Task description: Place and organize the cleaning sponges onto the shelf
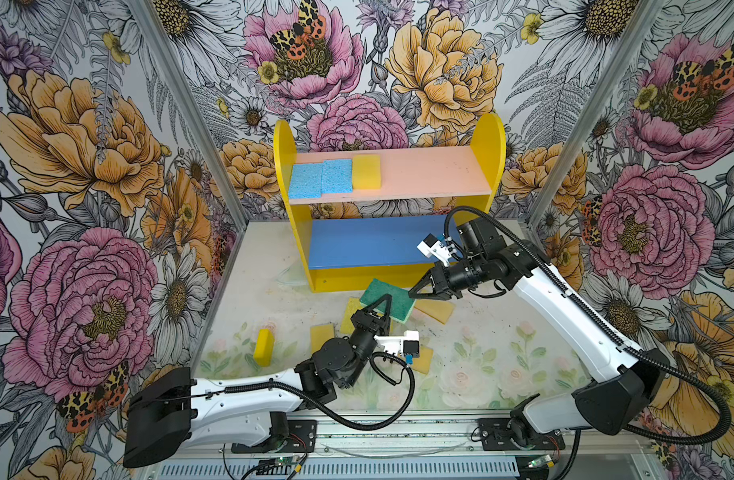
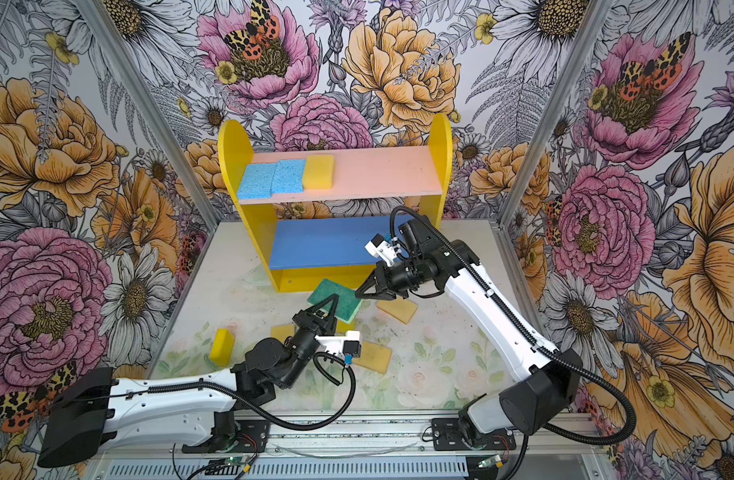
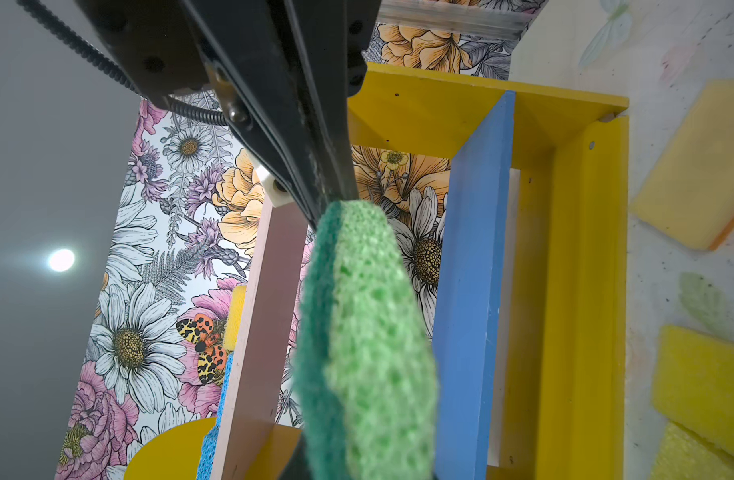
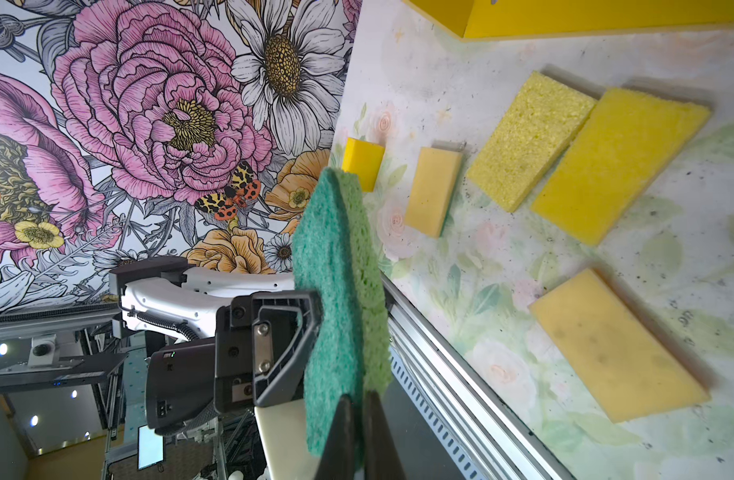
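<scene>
Both arms stretch high, meeting just before the shelf (image 1: 419,174). Left gripper (image 1: 384,299) and right gripper (image 1: 411,294) each pinch the green sponge (image 1: 400,306) by opposite ends.

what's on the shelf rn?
Pink board: two blue sponges and a yellow sponge, side by side at its left end; the rest is bare. Blue board looks bare where visible, but the right arm covers its right end.

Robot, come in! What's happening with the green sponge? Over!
Left gripper and right gripper both pinching green sponge, held off the table. Shelf right behind. Yellow sponges lying underneath.
</scene>
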### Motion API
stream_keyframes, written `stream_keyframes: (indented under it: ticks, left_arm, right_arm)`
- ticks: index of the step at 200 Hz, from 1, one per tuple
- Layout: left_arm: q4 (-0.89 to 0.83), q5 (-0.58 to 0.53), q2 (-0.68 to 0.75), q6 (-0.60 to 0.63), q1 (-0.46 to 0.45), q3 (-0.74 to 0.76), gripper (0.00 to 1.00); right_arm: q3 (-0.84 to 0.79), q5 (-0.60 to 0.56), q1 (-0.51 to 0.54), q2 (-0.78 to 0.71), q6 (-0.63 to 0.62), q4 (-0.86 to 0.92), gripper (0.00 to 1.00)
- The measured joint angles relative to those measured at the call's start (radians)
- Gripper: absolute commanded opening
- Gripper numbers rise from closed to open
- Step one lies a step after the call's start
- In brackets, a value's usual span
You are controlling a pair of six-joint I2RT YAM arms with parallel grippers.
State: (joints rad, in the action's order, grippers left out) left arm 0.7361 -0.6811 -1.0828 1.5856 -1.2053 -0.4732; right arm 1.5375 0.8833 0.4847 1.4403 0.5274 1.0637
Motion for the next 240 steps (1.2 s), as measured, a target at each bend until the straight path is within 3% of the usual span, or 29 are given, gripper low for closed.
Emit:
stream_keyframes:
  ticks: [16, 28, 31, 104, 159, 206, 240]
  left_arm:
    - [0.014, -0.001, 0.000, -0.013, 0.006, 0.009, 0.58]
    - [0.018, -0.004, 0.001, -0.019, 0.014, 0.016, 0.96]
    - [0.018, -0.004, 0.001, -0.020, 0.016, 0.018, 0.98]
    - [0.021, -0.011, 0.145, -0.095, 0.013, 0.019, 0.99]
    - [-0.054, -0.127, 0.308, -0.238, -0.098, -0.071, 0.99]
    - [-0.252, -0.293, 0.438, -0.557, -0.148, -0.247, 0.99]
    - [-0.660, -0.335, 0.499, -1.020, -0.075, -0.466, 0.99]
  right_arm:
    - [0.022, -0.008, 0.003, 0.000, 0.010, 0.001, 0.00]
    - [0.043, -0.020, 0.003, 0.000, 0.014, 0.000, 0.00]
    - [0.048, -0.024, 0.003, 0.000, 0.015, 0.002, 0.00]
    - [0.226, -0.146, 0.010, 0.030, 0.030, 0.001, 0.00]
    - [0.389, -0.243, 0.027, 0.076, 0.031, 0.002, 0.00]
    - [0.620, -0.294, 0.027, 0.143, 0.046, -0.001, 0.00]
    - [0.824, -0.370, 0.018, 0.233, 0.098, -0.005, 0.00]
